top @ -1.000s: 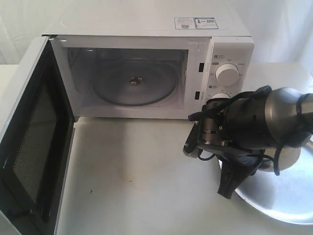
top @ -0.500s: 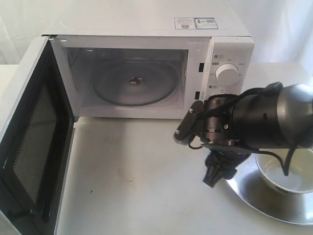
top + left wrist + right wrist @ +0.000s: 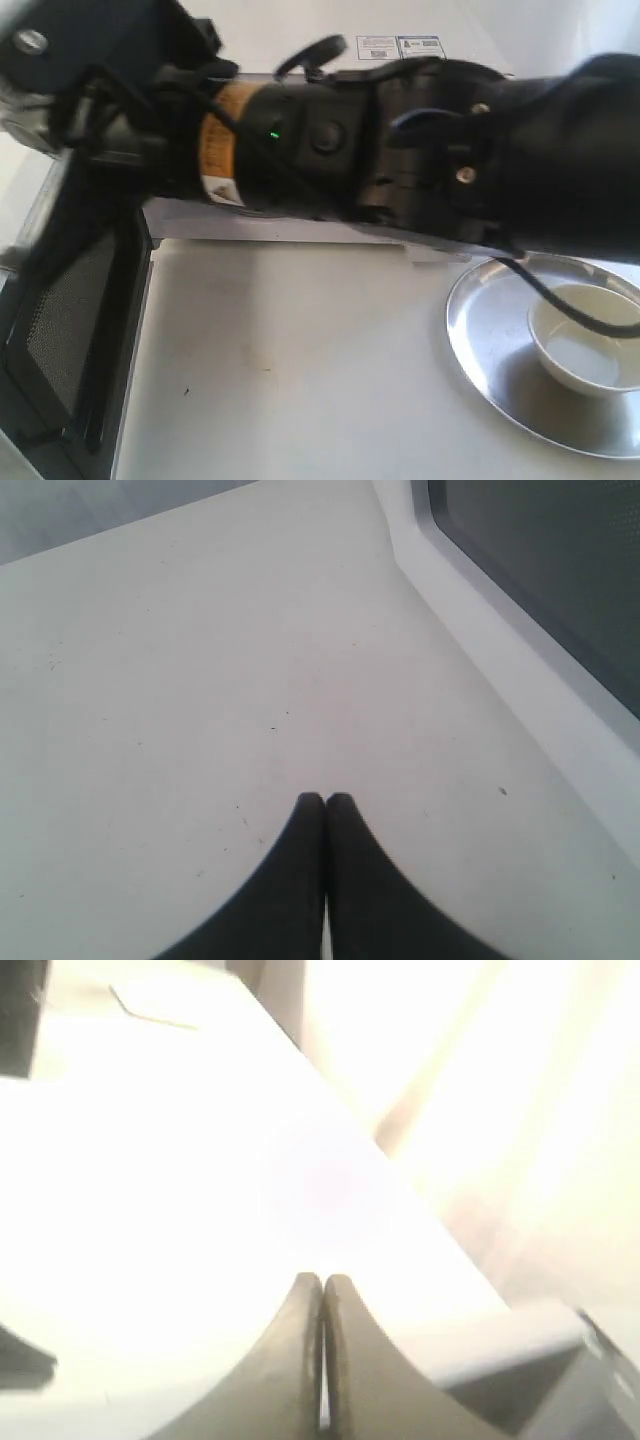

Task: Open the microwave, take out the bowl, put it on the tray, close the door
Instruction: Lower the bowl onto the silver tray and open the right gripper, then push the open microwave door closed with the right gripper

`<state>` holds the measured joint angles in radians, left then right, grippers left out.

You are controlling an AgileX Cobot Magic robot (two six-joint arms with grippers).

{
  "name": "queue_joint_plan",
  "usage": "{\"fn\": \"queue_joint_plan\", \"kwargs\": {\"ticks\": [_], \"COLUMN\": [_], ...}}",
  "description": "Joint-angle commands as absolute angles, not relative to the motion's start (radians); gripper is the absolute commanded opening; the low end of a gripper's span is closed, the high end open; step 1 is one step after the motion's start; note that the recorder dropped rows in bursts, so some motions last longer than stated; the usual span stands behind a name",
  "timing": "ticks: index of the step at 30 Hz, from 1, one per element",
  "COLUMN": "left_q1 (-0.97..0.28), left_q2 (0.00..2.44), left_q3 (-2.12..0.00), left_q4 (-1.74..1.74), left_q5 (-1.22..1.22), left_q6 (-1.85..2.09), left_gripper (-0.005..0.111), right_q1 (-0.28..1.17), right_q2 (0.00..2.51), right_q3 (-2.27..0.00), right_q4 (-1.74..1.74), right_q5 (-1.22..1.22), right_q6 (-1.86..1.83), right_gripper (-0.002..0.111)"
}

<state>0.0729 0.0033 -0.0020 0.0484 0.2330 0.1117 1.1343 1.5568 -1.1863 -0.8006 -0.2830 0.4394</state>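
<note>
Right arm (image 3: 400, 150) now stretches across the microwave (image 3: 300, 30) toward the door (image 3: 70, 330); bowl (image 3: 585, 345) on the tray (image 3: 490, 340); left pincer (image 3: 325, 802), right pincer (image 3: 323, 1285) pinched together.

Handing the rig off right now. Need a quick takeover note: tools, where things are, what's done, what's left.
Left tool: shut, empty, over the table beside the door.
Right tool: shut, empty; its camera is washed out. Right arm lies across the microwave front.
Bowl sits on the tray.
Door is wide open.
Done: door opened, bowl out, bowl on tray.
Left: close the door.
</note>
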Motion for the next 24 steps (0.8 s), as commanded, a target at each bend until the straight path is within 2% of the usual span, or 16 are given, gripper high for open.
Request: {"fn": "queue_joint_plan", "kwargs": {"ticks": [1,6,10,14,20,21,24], "left_q1": [0.069,0.069,0.069,0.069,0.069,0.069,0.069], "left_q2": [0.000,0.000,0.000,0.000,0.000,0.000,0.000], "left_q3": [0.000,0.000,0.000,0.000,0.000,0.000,0.000], "left_q4": [0.045,0.045,0.045,0.045,0.045,0.045,0.045], "left_q5": [0.232,0.232,0.232,0.232,0.232,0.232,0.232], "left_q6": [0.108,0.108,0.108,0.108,0.108,0.108,0.108], "left_gripper": [0.000,0.000,0.000,0.000,0.000,0.000,0.000], "right_q1": [1.217,1.352,1.432,1.446,1.444,1.444,1.444], "right_q2": [1.678,1.840,1.939,1.986,1.986,1.986,1.966], "right_q3": [-1.328,-1.443,-1.532,-1.590,-1.595,-1.595,-1.593], "right_q4": [-0.800,-0.887,-0.897,-0.978,-1.527,-1.588,-1.631], "right_q5": [-0.291,-0.223,0.067,0.470,1.155,1.221,1.221], "right_q6": [0.427,0.283,0.106,0.041,0.565,0.609,0.630], "right_gripper": [0.000,0.000,0.000,0.000,0.000,0.000,0.000]}}
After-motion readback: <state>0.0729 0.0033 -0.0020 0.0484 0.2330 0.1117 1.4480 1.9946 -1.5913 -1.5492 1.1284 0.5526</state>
